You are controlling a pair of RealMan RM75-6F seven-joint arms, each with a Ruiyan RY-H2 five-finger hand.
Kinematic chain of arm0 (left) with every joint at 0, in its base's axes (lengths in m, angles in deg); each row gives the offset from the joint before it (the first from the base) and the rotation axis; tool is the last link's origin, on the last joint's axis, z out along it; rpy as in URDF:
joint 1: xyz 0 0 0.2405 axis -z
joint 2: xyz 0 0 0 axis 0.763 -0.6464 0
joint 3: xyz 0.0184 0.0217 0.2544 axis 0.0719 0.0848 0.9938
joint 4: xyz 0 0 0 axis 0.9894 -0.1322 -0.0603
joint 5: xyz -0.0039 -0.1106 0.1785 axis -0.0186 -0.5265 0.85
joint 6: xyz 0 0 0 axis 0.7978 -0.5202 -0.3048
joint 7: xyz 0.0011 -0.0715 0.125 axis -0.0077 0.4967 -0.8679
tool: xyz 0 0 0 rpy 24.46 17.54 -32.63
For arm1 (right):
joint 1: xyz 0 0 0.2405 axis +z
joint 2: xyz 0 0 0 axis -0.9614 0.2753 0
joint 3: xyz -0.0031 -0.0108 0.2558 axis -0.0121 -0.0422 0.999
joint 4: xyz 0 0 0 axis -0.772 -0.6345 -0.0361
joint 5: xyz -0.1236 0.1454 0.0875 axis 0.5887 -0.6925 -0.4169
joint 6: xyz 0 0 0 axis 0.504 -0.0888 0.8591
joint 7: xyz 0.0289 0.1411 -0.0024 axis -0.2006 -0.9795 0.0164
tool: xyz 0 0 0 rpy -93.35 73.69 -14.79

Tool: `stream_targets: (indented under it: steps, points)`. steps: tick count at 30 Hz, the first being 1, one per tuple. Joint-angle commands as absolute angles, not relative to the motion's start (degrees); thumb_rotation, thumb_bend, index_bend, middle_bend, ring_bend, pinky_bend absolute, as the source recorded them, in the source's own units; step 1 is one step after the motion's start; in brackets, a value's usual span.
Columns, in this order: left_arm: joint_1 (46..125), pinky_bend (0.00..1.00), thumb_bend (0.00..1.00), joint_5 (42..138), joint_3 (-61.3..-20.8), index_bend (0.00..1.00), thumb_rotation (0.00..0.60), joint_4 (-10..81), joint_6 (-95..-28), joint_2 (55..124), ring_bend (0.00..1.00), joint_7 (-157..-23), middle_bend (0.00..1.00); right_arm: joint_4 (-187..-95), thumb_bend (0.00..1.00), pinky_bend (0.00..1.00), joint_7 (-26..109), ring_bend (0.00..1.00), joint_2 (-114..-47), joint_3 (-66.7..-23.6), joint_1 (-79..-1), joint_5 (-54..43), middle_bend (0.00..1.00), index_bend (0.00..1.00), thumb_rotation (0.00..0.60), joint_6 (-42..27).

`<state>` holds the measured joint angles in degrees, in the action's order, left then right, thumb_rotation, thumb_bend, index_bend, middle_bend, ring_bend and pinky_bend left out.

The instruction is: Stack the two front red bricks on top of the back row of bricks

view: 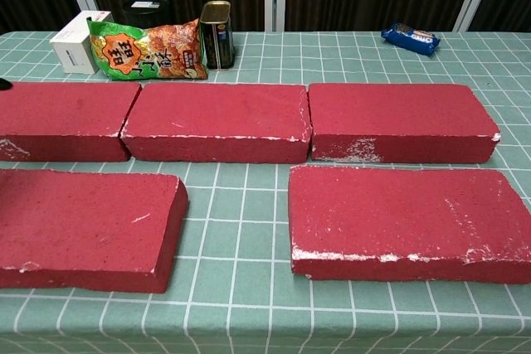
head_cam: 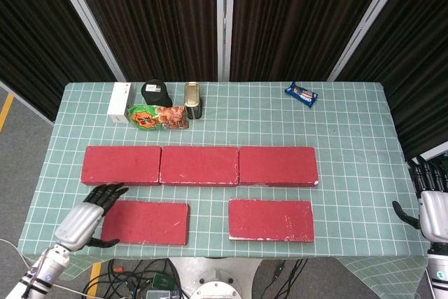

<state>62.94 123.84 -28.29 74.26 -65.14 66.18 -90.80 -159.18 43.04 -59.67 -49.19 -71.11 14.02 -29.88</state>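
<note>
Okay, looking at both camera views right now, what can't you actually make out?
- Left hand: head view does not show whether it touches the front left brick; chest view cuts it off at the left edge.
- Right hand: cropped by the head view's right edge; absent from chest view.
- Blue packet: print too small.
</note>
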Motion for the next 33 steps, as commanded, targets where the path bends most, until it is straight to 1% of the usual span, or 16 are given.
stream_targets:
  steps: [1, 13, 22, 33]
  points:
    - [65.7, 0.02, 0.02, 122.7, -28.8, 0.02, 0.600, 75.8, -61.2, 68.4, 0.00, -93.7, 0.01, -159.0, 0.18, 0.00, 42.8, 0.00, -59.5, -49.2, -71.3, 14.0, 0.00, 0.00, 0.600, -30.0]
    - [71.2, 0.02, 0.02, 112.9, -30.6, 0.02, 0.600, 77.4, -52.2, 75.0, 0.00, -104.7, 0.01, -157.6, 0.18, 0.00, 41.4, 0.00, -59.7, -49.1, -71.1, 13.7, 0.00, 0.00, 0.600, -29.6]
    - [73.9, 0.02, 0.02, 106.8, -31.6, 0.02, 0.600, 77.1, -50.4, 78.9, 0.00, -109.3, 0.01, -156.4, 0.18, 0.00, 40.4, 0.00, -60.2, -48.9, -71.2, 13.2, 0.00, 0.00, 0.600, -29.6]
    - [75.6, 0.02, 0.02, 101.7, -31.1, 0.02, 0.600, 76.4, -50.3, 79.8, 0.00, -112.0, 0.01, -155.1, 0.18, 0.00, 39.5, 0.00, -61.1, -48.8, -71.3, 12.7, 0.00, 0.00, 0.600, -29.4]
